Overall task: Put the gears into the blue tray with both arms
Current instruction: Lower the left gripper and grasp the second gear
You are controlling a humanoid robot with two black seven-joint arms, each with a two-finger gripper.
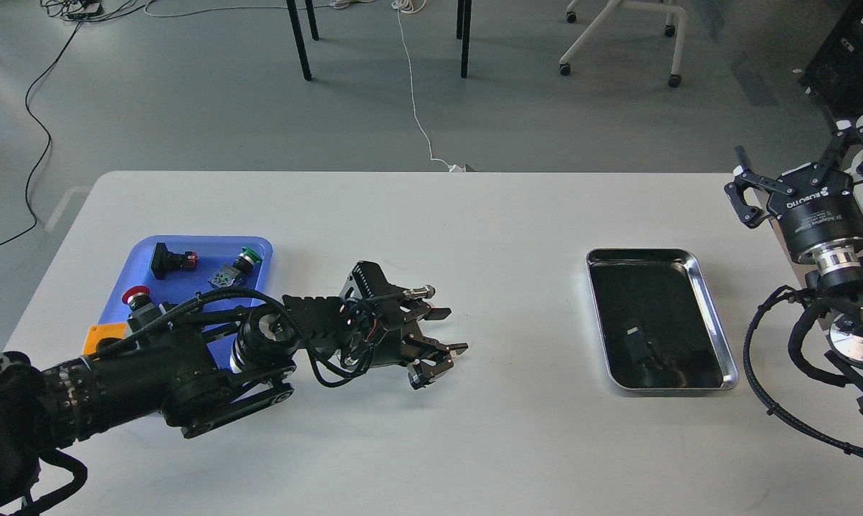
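The blue tray point(202, 242) lies at the table's left, and my left arm covers its near part. My left gripper point(442, 360) is low over the middle of the table, fingers pointing right and down at the surface. It is dark and bunched, but its jaws stand about half open. No gears show in this view; the patch of table under the left gripper is hidden. My right gripper point(800, 163) is held up off the table's right edge, open and empty, its fingers spread wide.
In the blue tray lie a black push-button with a red tip point(172, 259), a green-capped button point(242, 261), a red mushroom button point(136, 296) and an orange box point(102, 335). A shiny steel tray point(711, 315) sits at the right.
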